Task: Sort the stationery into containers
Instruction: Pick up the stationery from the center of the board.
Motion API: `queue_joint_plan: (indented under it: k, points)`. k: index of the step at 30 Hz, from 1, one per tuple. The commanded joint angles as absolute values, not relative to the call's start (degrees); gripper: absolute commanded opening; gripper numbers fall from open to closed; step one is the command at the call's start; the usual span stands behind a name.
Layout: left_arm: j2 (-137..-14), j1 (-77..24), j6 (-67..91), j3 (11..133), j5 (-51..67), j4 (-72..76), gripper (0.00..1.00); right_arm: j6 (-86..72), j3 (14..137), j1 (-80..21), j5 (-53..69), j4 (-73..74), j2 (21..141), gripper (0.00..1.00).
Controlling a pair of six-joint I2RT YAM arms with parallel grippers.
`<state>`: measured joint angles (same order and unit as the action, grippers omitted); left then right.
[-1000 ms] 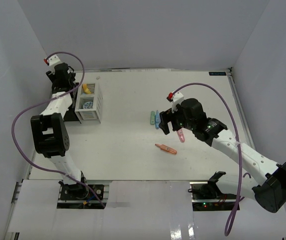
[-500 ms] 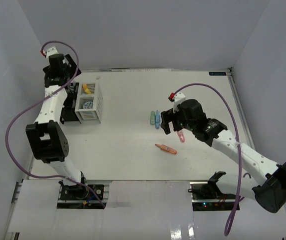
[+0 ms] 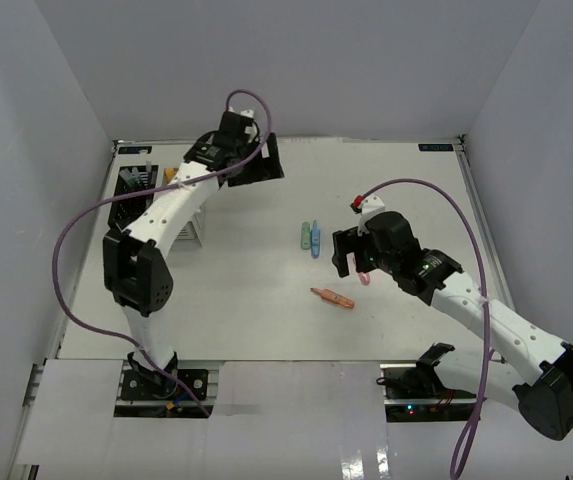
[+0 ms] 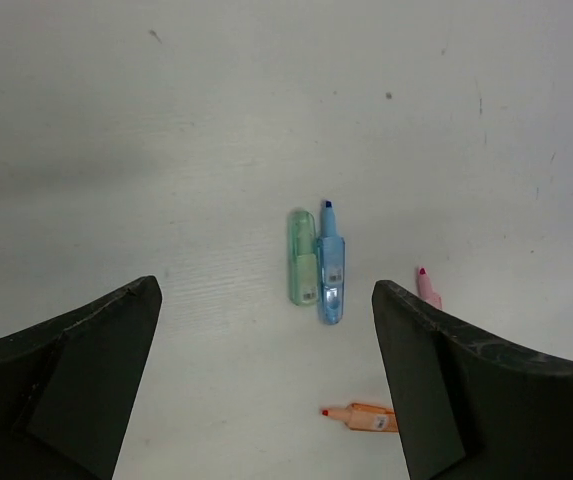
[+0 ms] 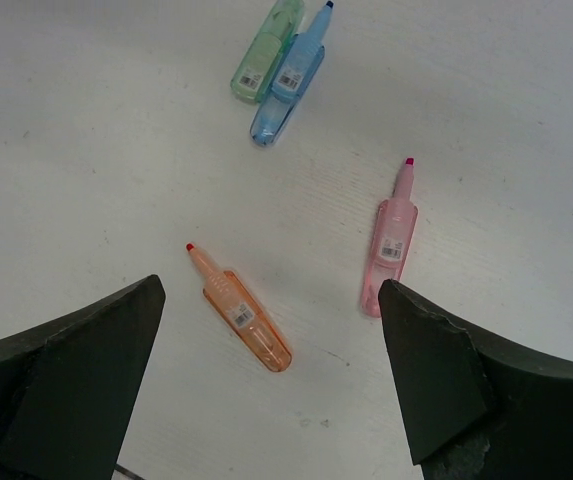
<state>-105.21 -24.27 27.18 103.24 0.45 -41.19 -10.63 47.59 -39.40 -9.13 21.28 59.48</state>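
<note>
The pink marker (image 5: 390,245) is translucent glossy plastic; the table (image 5: 86,130) matt.

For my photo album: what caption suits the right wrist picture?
Open right gripper above orange marker, pink marker, blue marker, green marker on table.

green marker (image 5: 266,52), blue marker (image 5: 288,80), pink marker (image 5: 390,245), orange marker (image 5: 246,320), white table (image 5: 86,150).

The stubby green plastic marker (image 5: 267,50) is laid against the left of the stubby blue plastic marker (image 5: 288,78); the pink marker (image 5: 390,245) is set to their right, the orange marker (image 5: 241,312) in front.
</note>
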Motion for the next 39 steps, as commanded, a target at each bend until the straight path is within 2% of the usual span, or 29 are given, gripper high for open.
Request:
queue_joint_plan:
  k: [1, 5, 10, 17, 18, 29, 39]
  points:
    - [-112.9, -28.1, 31.7, 107.9, 1.0, -47.7, 0.98, -12.7, 46.8, -39.2, -10.6, 21.2, 57.6, 0.95]
    - [-121.4, -31.3, 34.2, 115.9, 0.9, -51.8, 0.98, -12.7, 45.6, -39.1, -11.1, 21.6, 56.1, 0.95]
    - [-127.1, -34.9, 36.7, 119.3, -1.5, -50.7, 0.96, -13.1, 44.6, -39.0, -11.0, 22.0, 55.6, 0.95]
    - [-130.8, -35.9, 38.4, 116.6, -4.0, -47.8, 0.91, -13.5, 44.4, -38.9, -11.2, 22.2, 55.2, 0.95]
    - [-130.8, -36.1, 38.4, 115.9, -4.7, -47.2, 0.88, -13.5, 44.3, -38.9, -11.4, 22.2, 55.1, 0.95]
    - [-133.2, -36.8, 38.5, 113.4, -6.7, -45.3, 0.73, -13.9, 44.1, -38.9, -11.5, 22.4, 55.5, 0.96]
    - [-133.7, -38.4, 38.8, 111.6, -6.7, -43.5, 0.70, -14.0, 43.9, -38.8, -11.8, 22.9, 55.3, 0.96]
